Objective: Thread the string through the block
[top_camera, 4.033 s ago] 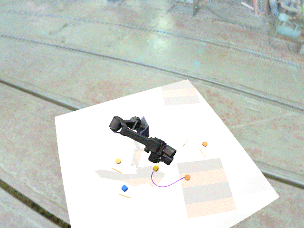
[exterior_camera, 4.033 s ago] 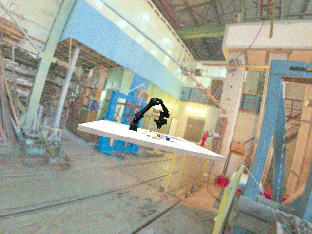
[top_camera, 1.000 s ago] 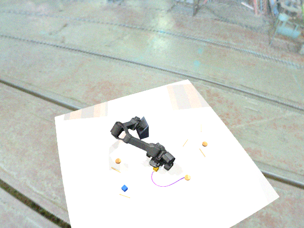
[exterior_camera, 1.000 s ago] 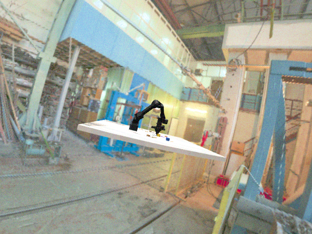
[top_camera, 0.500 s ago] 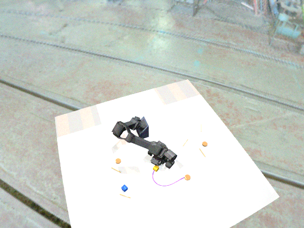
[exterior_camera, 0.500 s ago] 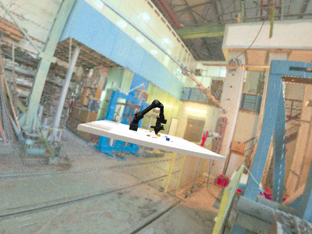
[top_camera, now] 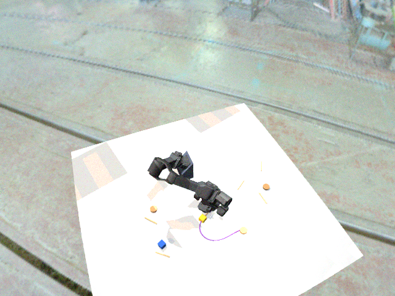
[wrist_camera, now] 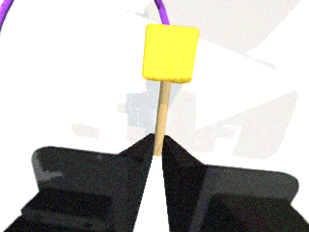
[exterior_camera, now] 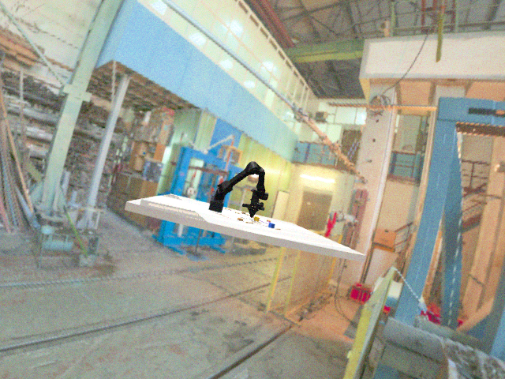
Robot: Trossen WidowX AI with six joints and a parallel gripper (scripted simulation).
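The yellow wooden block (top_camera: pixel 202 218) (exterior_camera: pixel 256 219) (wrist_camera: pixel 170 54) stands on the table. The thin stick (wrist_camera: pixel 164 103) sticks out of its near side in the wrist view. My gripper (exterior_camera: pixel 252 215) (wrist_camera: pixel 158 139) is shut on that stick near its free tip, close to the block but apart from it. The purple string (top_camera: pixel 214 240) (wrist_camera: pixel 162 12) reaches the block's opposite side, with no stick showing there. It curves across the table to the round button (top_camera: pixel 243 230). The inside of the hole is hidden.
A blue cube (top_camera: pixel 162 244) (exterior_camera: pixel 271 225) lies beside a loose stick (top_camera: pixel 162 254). Another stick (top_camera: pixel 150 220) lies near an orange disc (top_camera: pixel 153 208). On the other side are a brown disc (top_camera: pixel 266 186) and several loose sticks. The arm's base stands behind the block.
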